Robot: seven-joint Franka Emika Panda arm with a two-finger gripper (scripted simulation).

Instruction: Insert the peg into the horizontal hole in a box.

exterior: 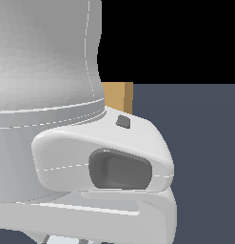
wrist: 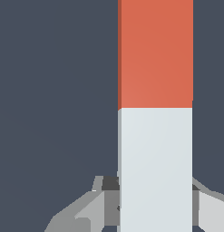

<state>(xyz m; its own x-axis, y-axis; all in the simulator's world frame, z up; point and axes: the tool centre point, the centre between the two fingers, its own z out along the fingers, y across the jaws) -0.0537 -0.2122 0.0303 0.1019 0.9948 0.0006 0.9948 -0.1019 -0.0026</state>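
Mostly, the exterior view is filled by the white body of the robot arm (exterior: 52, 119), which takes up that view's left and middle and hides most of what lies under it; the gripper's white hand can be made out there, with a bit of the pale peg below it at the bottom edge. Further toward the exterior view's right, a sliver of the tan box (exterior: 118, 96) shows above the arm's casing, standing on the dark floor (exterior: 204, 157) beyond the arm; its hole is not visible from this side. In the wrist view the peg (wrist: 155, 113) fills the picture lengthwise, its pale grey-white half nearer the gripper (wrist: 154, 199) and its orange-red half pointing away. The grey fingers (wrist: 84, 213) show on either side of the pale end, close against it, so the gripper seems closed onto that half, though actual contact is hard to confirm. Holding the pale end would leave the orange-red end free to lead into the hole. The peg is well apart from the box, so carrying and aligning it appear still ahead.
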